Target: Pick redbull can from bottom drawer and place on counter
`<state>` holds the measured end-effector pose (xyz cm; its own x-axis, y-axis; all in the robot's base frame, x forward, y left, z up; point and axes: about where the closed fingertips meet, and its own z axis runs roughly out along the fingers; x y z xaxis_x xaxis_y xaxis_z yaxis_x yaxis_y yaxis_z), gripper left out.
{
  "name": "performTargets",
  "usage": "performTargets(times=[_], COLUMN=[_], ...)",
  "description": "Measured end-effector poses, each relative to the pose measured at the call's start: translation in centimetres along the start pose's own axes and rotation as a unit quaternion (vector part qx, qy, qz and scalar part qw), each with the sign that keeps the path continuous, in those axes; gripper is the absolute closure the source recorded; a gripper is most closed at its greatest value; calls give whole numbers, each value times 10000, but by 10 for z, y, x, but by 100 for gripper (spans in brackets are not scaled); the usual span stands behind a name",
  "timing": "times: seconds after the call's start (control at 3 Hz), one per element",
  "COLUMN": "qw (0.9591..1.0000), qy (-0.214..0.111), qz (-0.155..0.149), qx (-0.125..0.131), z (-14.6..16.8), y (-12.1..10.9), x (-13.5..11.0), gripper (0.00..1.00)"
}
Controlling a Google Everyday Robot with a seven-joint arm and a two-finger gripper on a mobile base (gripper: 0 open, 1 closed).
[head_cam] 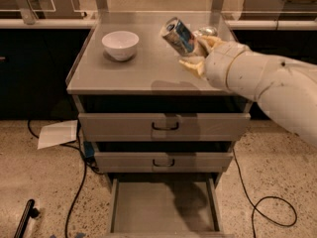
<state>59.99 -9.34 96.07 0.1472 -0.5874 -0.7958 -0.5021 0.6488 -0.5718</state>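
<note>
My gripper (pixel 197 53) is shut on the redbull can (pixel 178 35), a slim silver-and-blue can that it holds tilted, top pointing up-left, in the air above the right half of the counter (pixel 143 71). The cream fingers (pixel 194 67) clasp the can's lower end. The white arm comes in from the right. The bottom drawer (pixel 163 205) stands pulled out at the foot of the cabinet and nothing shows in it.
A white bowl (pixel 120 44) sits on the counter's left part. A fatter pale silver can (pixel 206 31) lies at the back right, mostly behind my gripper. Two shut drawer fronts (pixel 164 126) with black handles are below. Cables and a paper sheet (pixel 57 134) lie on the floor.
</note>
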Motion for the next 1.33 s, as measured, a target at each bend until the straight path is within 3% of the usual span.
performTargets(times=[0.33, 1.0, 1.33], qw=[9995, 9961, 9938], qy=[134, 600, 909], qz=[265, 631, 507], qx=[-88, 143, 383], z=[27, 60, 63], y=[-11, -25, -42], x=[9, 36, 50], gripper=[100, 100, 100])
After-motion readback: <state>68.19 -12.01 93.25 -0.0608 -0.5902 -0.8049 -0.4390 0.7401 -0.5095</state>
